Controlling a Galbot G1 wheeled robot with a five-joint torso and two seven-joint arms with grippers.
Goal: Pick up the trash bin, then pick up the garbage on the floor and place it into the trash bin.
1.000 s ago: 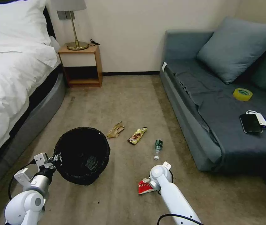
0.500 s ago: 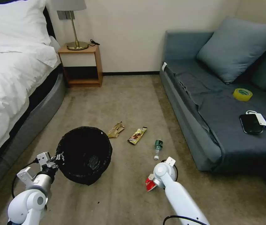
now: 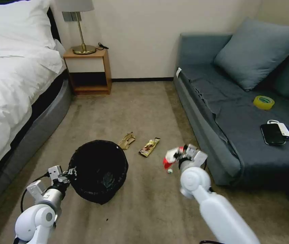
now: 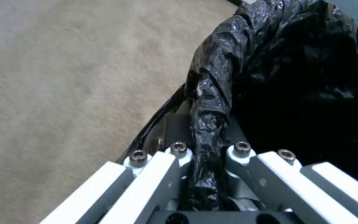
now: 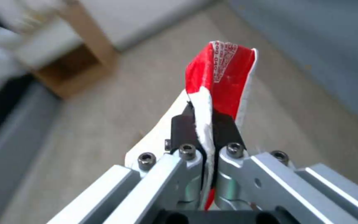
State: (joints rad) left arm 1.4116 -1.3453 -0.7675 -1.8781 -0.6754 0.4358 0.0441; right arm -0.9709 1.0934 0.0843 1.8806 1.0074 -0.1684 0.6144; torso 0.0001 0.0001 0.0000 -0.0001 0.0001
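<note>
The trash bin (image 3: pixel 89 196), lined with a black bag, hangs tilted just above the carpet at lower left. My left gripper (image 3: pixel 70 173) is shut on its rim, and in the left wrist view its fingers (image 4: pixel 175 155) pinch the bag's rolled edge on the trash bin (image 4: pixel 295 77). My right gripper (image 3: pixel 180 156) is shut on the crumpled red-and-white wrapper (image 3: pixel 169 162), held in the air right of the bin; the right wrist view shows the same wrapper (image 5: pixel 224 68). On the floor lie a brown-gold snack wrapper (image 3: pixel 149 147) and a tan scrap (image 3: pixel 126 140). The bottle's white cap (image 3: pixel 169 171) peeks out below the gripper.
A bed (image 3: pixel 8 84) runs along the left and a wooden nightstand (image 3: pixel 88 71) with a lamp stands at the back wall. The blue sofa (image 3: pixel 219 142) on the right carries a yellow tape roll (image 3: pixel 263 102) and a black phone (image 3: pixel 272 134). Open carpet lies between them.
My right gripper has lifted the red-and-white wrapper off the carpet and carried it up and forward. The left arm with the bin has drifted slightly to the right.
</note>
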